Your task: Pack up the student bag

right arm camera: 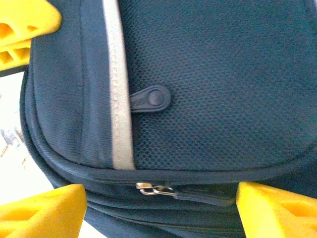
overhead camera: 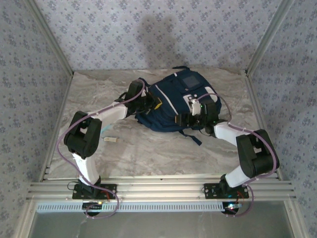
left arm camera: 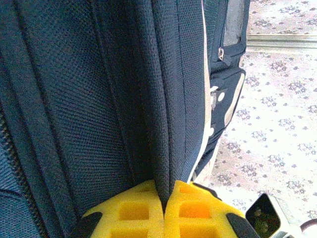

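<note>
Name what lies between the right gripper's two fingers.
In the right wrist view, the student bag spans the gap between the open fingers, with its metal zipper slider lying there.

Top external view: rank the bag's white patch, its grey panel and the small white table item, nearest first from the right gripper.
1. white patch, right beside the right gripper.
2. grey panel, farther back on the bag.
3. small white item, far left on the table.
</note>
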Controlling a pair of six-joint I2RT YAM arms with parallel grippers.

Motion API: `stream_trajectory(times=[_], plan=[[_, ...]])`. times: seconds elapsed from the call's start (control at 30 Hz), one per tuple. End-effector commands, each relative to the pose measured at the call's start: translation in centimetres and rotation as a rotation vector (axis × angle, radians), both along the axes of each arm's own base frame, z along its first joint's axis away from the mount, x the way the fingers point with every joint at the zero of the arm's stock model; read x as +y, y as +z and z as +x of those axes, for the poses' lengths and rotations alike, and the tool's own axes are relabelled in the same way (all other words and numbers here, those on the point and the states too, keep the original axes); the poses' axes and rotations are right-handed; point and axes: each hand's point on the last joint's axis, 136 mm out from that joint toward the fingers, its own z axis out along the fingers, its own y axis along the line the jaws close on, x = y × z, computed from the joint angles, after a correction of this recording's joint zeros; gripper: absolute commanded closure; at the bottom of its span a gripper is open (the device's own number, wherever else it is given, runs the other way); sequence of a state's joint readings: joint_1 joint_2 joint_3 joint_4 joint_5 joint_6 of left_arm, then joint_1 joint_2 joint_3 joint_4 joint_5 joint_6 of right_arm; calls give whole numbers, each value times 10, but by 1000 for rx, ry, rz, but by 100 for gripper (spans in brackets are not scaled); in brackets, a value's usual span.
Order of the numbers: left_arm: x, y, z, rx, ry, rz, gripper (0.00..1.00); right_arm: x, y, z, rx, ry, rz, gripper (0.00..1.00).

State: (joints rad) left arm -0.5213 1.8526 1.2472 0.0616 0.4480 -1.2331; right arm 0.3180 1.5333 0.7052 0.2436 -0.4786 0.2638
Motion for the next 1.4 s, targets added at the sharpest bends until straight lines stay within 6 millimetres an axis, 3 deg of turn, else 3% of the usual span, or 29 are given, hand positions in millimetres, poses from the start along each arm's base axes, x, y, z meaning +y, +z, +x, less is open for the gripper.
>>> stream_trajectory(times=[0.0,0.1,0.3,0.4,0.67,0.83,0.93,1.03,1.17,1.23,1.37], plan=[[-14,53,7,-127,2,-104,100,14,-8,-1,58,12,37,20],[-15,53,5,-124,0,-106,100,24,-5,-3,60,34,74,20],[-16,50,6,-121,1,-107,100,37,18,-14,27,76,134,23],[-18,49,6,-117,1,-111,100,40,17,-20,37,93,103,26],[-18,43,5,-110,-1,-98,100,38,12,-38,99,100,55,42],[-19,40,6,-105,-2,-98,100,43,18,-37,93,114,69,58],[-20,38,7,-101,-1,-97,100,51,20,-35,79,130,72,61],[-22,35,6,-95,-4,-95,100,68,27,-31,78,160,121,61],[-21,31,6,-92,-4,-85,100,92,37,-41,96,238,125,58],[-19,28,5,-91,-4,-75,100,89,38,-45,97,230,99,55],[-17,24,4,-95,-11,-48,99,65,34,-54,130,163,26,36]])
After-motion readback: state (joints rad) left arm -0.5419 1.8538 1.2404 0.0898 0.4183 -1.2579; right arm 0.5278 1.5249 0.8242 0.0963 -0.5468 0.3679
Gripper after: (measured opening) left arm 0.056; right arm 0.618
